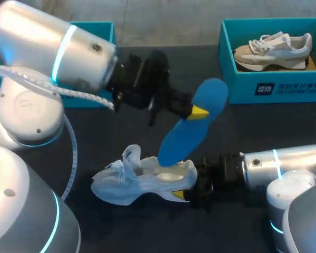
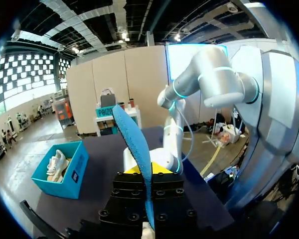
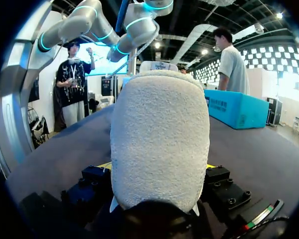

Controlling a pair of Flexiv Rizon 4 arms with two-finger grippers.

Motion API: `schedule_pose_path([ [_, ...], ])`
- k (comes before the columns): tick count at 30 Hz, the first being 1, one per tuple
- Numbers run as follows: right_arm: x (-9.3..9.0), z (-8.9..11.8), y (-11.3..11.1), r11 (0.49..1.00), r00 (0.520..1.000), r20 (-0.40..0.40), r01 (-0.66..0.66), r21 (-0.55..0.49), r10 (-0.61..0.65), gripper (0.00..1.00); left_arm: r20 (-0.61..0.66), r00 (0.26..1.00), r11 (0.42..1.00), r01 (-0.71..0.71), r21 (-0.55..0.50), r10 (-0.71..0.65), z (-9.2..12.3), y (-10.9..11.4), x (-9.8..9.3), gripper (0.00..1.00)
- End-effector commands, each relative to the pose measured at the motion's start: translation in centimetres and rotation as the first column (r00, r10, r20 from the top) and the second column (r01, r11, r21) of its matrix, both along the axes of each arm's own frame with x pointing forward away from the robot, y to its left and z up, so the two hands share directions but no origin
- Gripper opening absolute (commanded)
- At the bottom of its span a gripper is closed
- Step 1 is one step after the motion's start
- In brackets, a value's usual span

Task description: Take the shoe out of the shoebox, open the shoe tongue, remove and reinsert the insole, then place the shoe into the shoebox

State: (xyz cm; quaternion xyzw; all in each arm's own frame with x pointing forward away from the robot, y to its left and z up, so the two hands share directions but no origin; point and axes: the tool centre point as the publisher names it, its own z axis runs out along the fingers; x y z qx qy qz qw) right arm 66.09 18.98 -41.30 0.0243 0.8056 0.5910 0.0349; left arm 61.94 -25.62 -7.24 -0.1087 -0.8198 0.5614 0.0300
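A white shoe [image 1: 129, 182] stands upright on the dark table. My right gripper [image 1: 188, 180] is shut on its heel, which fills the right wrist view as a white shoe heel [image 3: 159, 134] between the fingers. Only slivers of the yellow tips show beside it. Above the shoe, my left gripper [image 1: 199, 112] is shut on a blue insole [image 1: 192, 132] and holds it slanted, its lower end at the shoe's opening. The left wrist view shows the insole [image 2: 134, 144] edge-on, clamped in my left gripper [image 2: 148, 170].
A teal shoebox [image 1: 263, 87] at the back right holds a beige and white shoe [image 1: 274, 48]; the left wrist view shows that shoebox [image 2: 72, 174] too. Another teal box [image 1: 95, 26] stands at the back left, behind my left arm. A teal box [image 3: 234, 107] lies beyond the heel.
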Motion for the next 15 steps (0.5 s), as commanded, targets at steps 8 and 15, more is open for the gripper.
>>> schedule_pose_path([
  [8,-0.1,0.0,0.1,1.0,1.0,0.0,0.002,-0.003,-0.002,0.0,-0.009,0.999,0.993,0.036,-0.111,-0.038,5.4,5.3,-0.4,0.0],
  [15,-0.1,0.0,0.1,1.0,1.0,0.0,0.002,-0.003,-0.002,0.0,-0.085,0.995,0.982,0.031,-0.189,-0.048,8.0,7.3,-0.9,0.0],
])
